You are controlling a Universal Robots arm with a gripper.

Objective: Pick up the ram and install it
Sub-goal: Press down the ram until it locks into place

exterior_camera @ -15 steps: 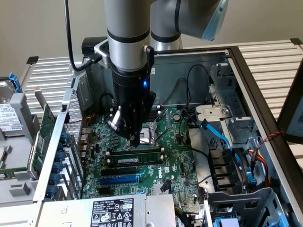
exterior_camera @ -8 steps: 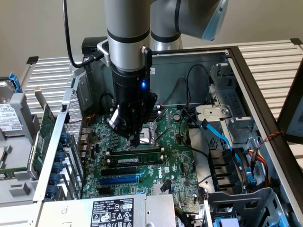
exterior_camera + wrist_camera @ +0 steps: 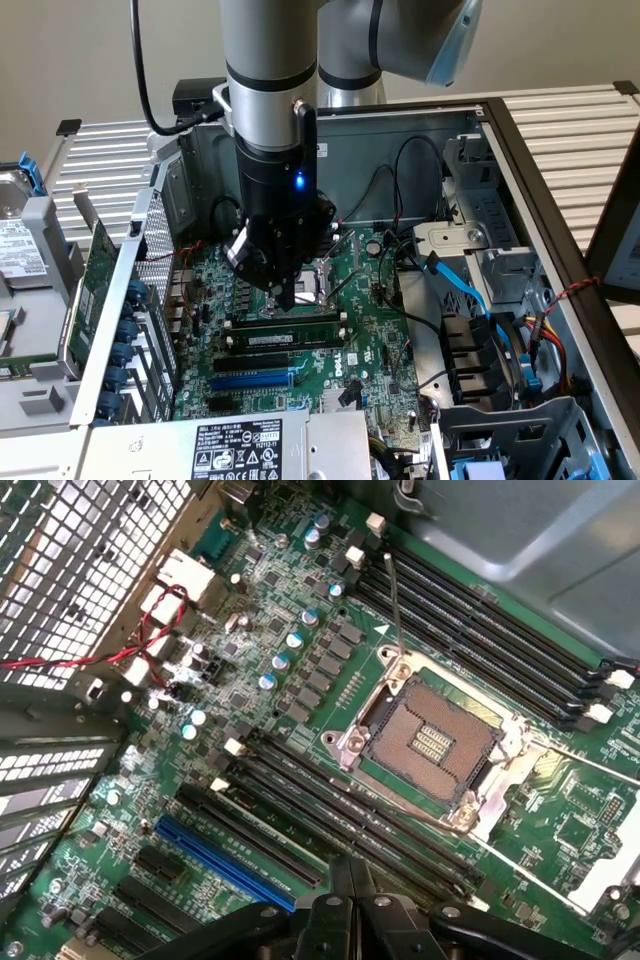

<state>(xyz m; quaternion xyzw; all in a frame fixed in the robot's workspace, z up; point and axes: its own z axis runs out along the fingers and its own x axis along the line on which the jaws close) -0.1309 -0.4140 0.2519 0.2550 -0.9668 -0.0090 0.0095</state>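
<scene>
Hovering gripper (image 3: 285, 297) above ram (image 3: 290, 329), seemingly slotted.

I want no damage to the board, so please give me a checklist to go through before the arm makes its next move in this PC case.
1. Tool over the memory slots: ok, its tip hangs close above them.
2. Slots free of foreign objects: ok in the wrist view.
3. Ram fully seated: cannot tell; a stick with a white label lies along the slots under the tool.
4. Red wire away from the slots: ok, it stays by the perforated case wall.
5. CPU socket protected: not ok, it is uncovered, contacts exposed, right beside the slots.
</scene>
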